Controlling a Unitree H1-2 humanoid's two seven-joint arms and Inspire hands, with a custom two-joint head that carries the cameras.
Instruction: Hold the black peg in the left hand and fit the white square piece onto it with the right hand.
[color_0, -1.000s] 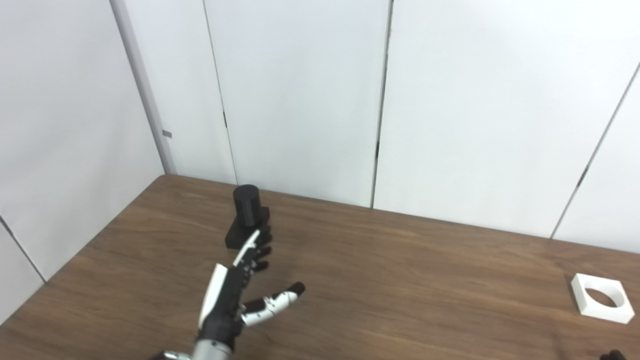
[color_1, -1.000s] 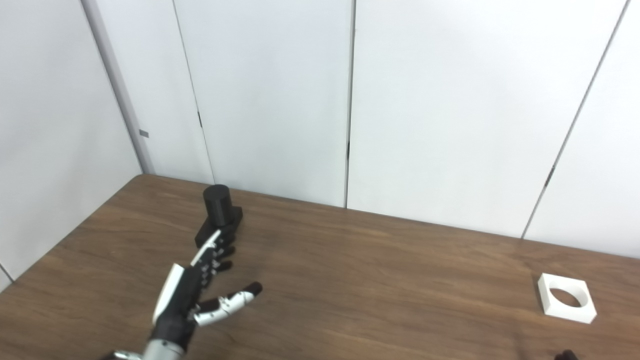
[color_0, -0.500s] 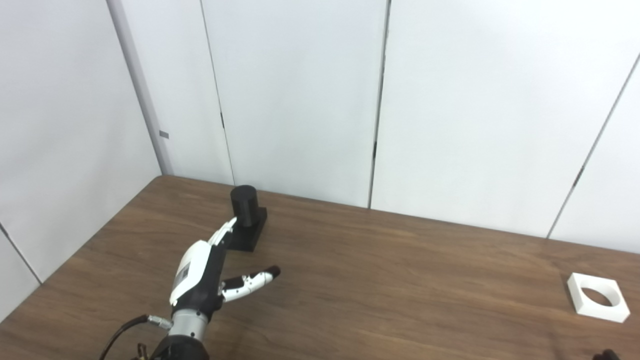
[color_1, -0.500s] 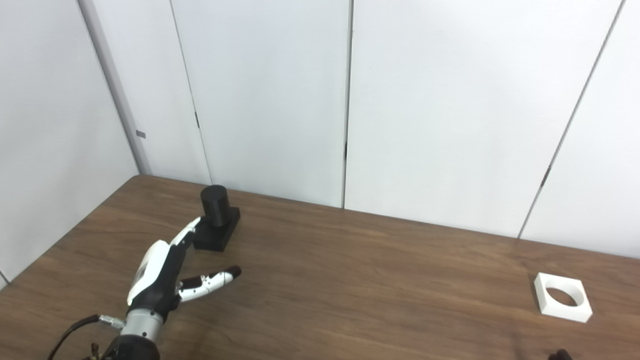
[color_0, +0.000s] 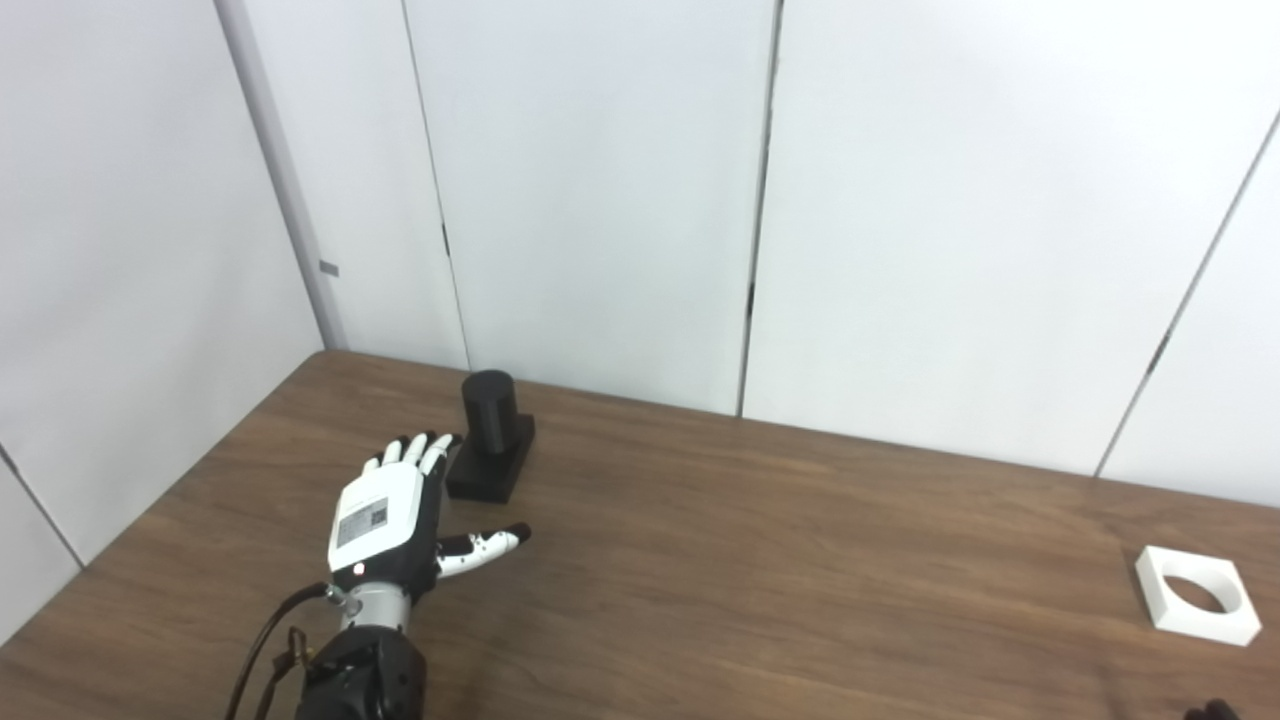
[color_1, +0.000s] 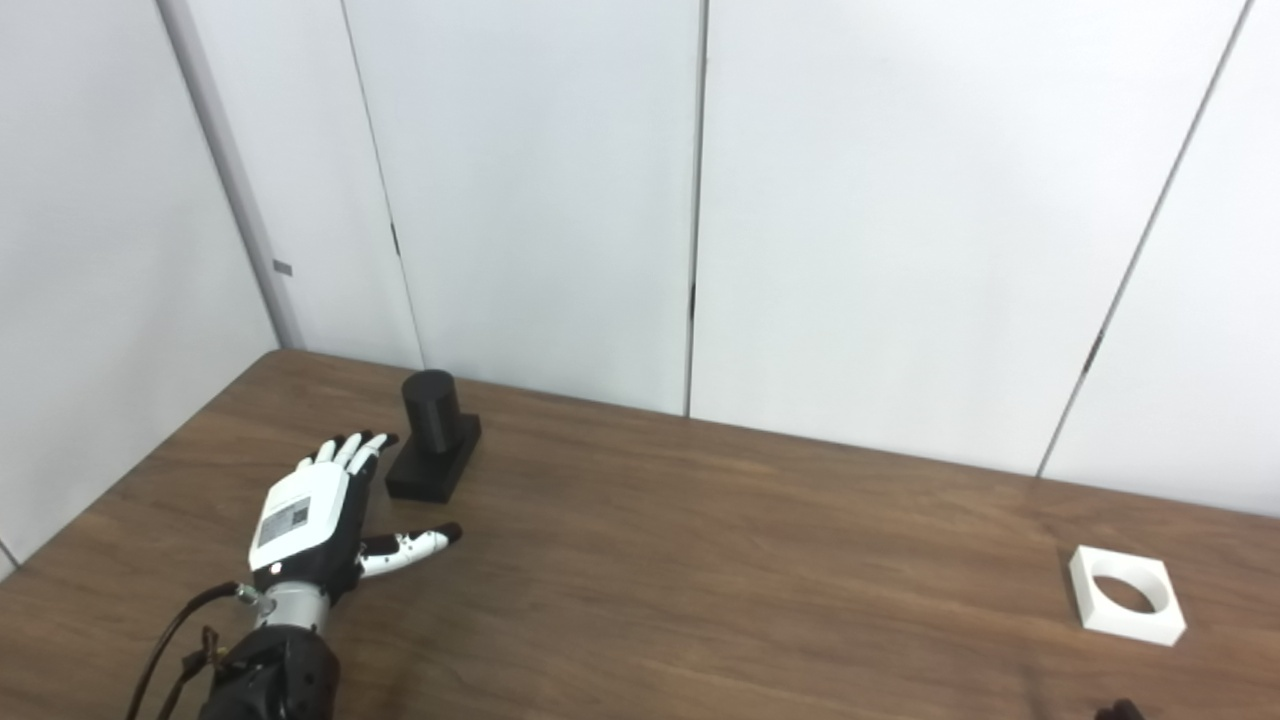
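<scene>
The black peg (color_0: 490, 412), a short cylinder on a flat black base, stands upright at the table's far left. My left hand (color_0: 385, 510) hovers palm-down just left and in front of the base, open, fingers stretched forward and thumb out to the right, holding nothing. Its fingertips reach beside the base's left edge; I cannot tell if they touch. The white square piece (color_0: 1197, 595) with a round hole lies flat at the far right. Only a dark tip of my right hand (color_0: 1212, 710) peeks in at the bottom right corner.
The brown wooden table (color_0: 760, 570) runs up to white wall panels behind and on the left. A black cable trails from the left wrist at the bottom edge.
My left hand has moved leftward and down from in front of the peg and rolled from edge-on to palm-down. The peg and white piece have stayed put.
</scene>
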